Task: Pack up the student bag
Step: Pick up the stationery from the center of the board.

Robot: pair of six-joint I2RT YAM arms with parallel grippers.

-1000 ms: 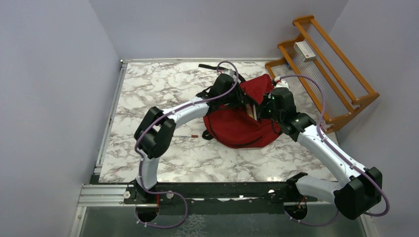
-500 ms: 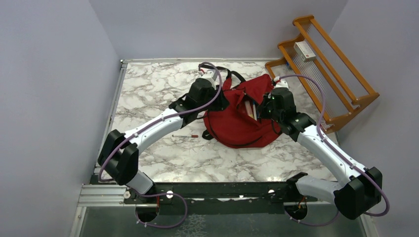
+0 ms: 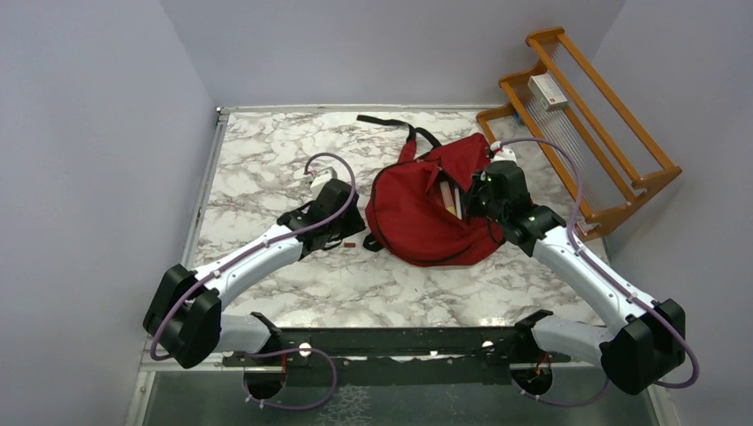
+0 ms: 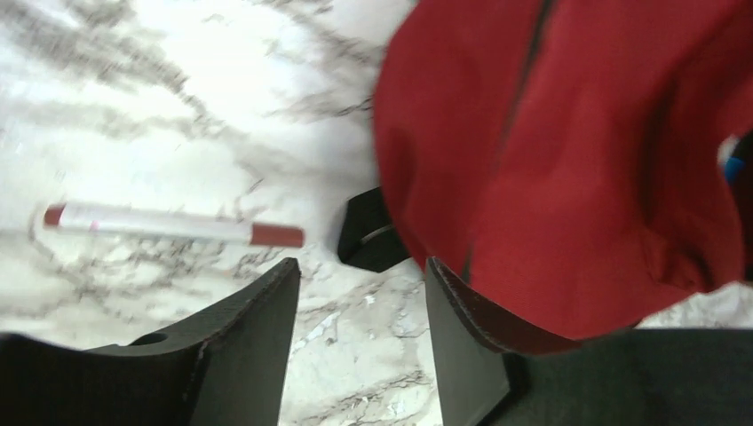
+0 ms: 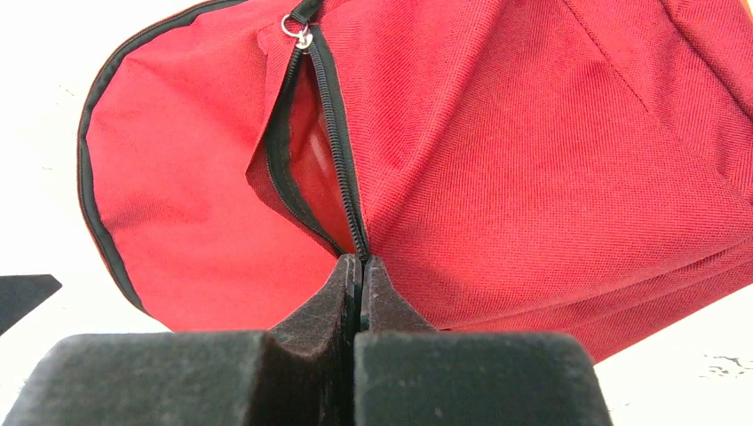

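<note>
Red fabric of the student bag (image 3: 417, 226) looks soft and floppy, best held by the zip edge (image 5: 342, 204) the right gripper (image 5: 360, 266) pinches shut, while the left gripper (image 4: 361, 271) gapes empty just beside it.

White arms (image 3: 257, 253) bear black joints (image 3: 182, 315), purple cables (image 3: 579, 191) and a black left pincer (image 4: 360, 266).

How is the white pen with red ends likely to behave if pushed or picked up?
The pen looks slim and round, lying flat on the smooth marble table, so a sideways nudge would probably roll it. It seems rigid and light, so it should lift without bending, though it may pivot in a narrow pinch.
</note>
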